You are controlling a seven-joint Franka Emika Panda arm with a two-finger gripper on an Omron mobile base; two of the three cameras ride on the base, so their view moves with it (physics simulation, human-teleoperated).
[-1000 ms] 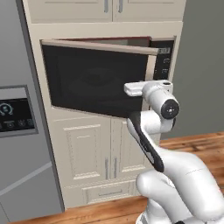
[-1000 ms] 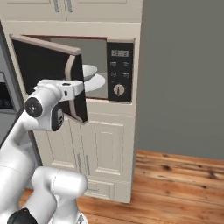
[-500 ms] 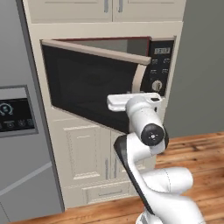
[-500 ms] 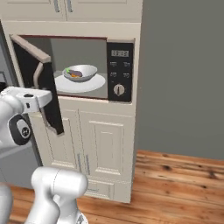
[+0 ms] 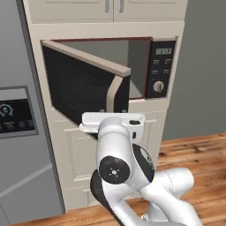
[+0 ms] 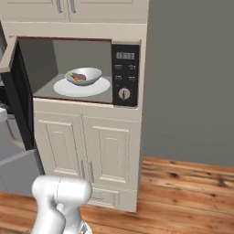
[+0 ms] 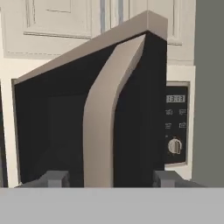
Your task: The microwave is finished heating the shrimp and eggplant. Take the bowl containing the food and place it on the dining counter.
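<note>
A cream cabinet wall beside a grey fridge [image 5: 22,145] over wood flooring holds the built-in microwave [image 6: 82,73]. The hand [image 7: 105,178] faces the door's long handle [image 7: 107,118], its fingers spread to either side and holding nothing. The door [image 5: 84,90] stands swung out. Reaching in carelessly, the arm could clip that door edge. Inside, the shallow grey bowl [image 6: 84,76] sits on the white turntable plate [image 6: 96,87], dark purple eggplant [image 6: 78,76] and orange shrimp [image 6: 78,79] within.

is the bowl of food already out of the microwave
No, the bowl sits on the white turntable plate inside the open microwave, with the eggplant in it.
</note>
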